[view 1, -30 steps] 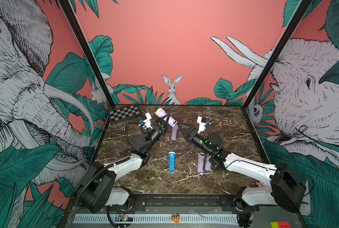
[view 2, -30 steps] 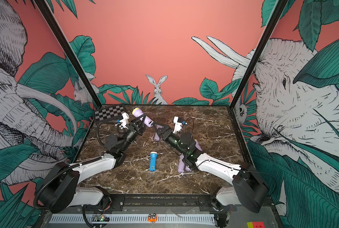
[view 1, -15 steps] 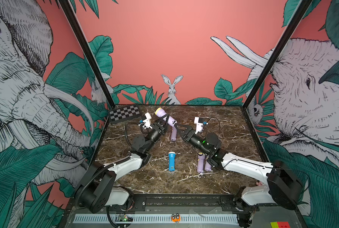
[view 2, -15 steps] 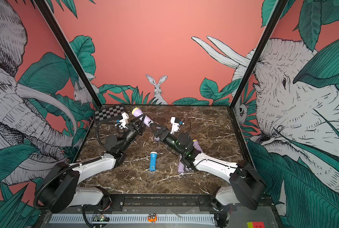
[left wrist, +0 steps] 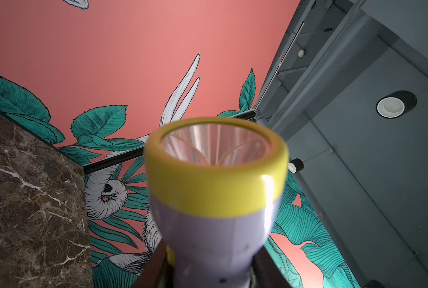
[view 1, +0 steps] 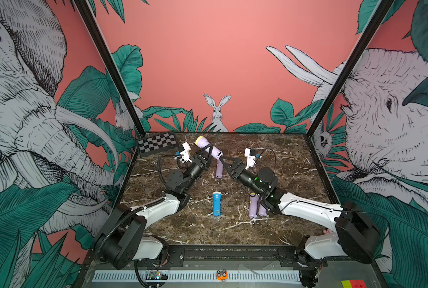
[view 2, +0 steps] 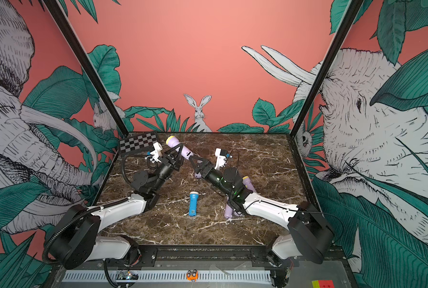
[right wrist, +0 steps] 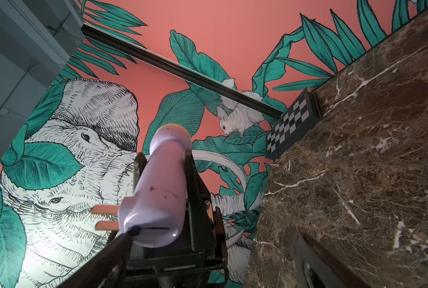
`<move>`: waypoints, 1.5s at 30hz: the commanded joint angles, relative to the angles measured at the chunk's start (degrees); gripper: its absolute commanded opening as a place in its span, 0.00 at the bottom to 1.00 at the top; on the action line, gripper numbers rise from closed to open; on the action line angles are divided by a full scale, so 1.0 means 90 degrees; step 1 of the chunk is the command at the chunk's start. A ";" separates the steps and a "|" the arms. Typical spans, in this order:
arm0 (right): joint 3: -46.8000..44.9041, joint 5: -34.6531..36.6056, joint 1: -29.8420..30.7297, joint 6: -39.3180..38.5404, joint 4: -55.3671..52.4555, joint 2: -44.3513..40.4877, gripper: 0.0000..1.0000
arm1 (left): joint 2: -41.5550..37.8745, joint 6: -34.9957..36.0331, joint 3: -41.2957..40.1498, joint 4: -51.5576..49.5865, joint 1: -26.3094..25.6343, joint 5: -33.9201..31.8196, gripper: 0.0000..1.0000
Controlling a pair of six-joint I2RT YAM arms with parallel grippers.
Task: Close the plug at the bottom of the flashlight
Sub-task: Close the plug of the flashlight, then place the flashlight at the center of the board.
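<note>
My left gripper [view 1: 208, 152] [left wrist: 213, 274] is shut on the body of a lavender flashlight [view 1: 203, 142] [view 2: 174, 143] [left wrist: 215, 199] with a yellow head, held tilted above the back of the table. Its bottom end points toward my right arm. In the right wrist view the flashlight [right wrist: 158, 189] shows two copper plug prongs [right wrist: 105, 217] sticking out sideways from its bottom. My right gripper [view 1: 224, 160] [view 2: 195, 160] [right wrist: 215, 233] is open. One of its fingertips [right wrist: 133, 230] touches the bottom end beside the prongs, and nothing sits between its fingers.
A blue flashlight [view 1: 216, 203] [view 2: 193, 203] lies mid-table. One lavender flashlight [view 1: 219, 169] lies under the raised one, three more [view 1: 254, 208] beneath my right arm. A checkerboard [view 1: 156, 144] [right wrist: 290, 124] leans at the back left corner. Walls enclose three sides.
My right gripper has barely moved beside the held flashlight, and its fingertip rests on the bottom end. The left arm and the flashlight have stayed still.
</note>
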 commanded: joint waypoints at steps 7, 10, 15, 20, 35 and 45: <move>0.0447 -0.0047 -0.0276 0.0506 -0.2062 0.0169 0.99 | -0.0290 -0.0104 0.0212 0.0550 -0.0048 0.0283 0.00; 0.0529 0.0189 -0.0278 0.0324 -0.2645 0.0018 0.99 | -0.0325 -0.0062 0.0310 0.0570 -0.0095 0.0336 0.00; 0.0369 -0.0158 -0.0451 0.0625 -0.2496 0.0411 0.98 | -0.0357 -0.0092 0.0463 0.0618 -0.0185 0.0300 0.00; -0.0020 -0.0170 -0.0473 0.0997 -0.2115 0.0677 0.97 | -0.0509 -0.0118 0.0631 0.0619 -0.0187 0.0245 0.00; 0.1008 0.1272 -0.0632 -0.2023 -0.5109 -0.1586 0.99 | -0.1113 0.1352 0.0460 -0.2345 -0.0063 0.0510 0.00; 0.1604 0.2107 -0.1332 -0.3934 -0.7285 -0.3274 0.99 | -0.0789 0.4363 0.1986 -0.8854 0.0632 0.0265 0.00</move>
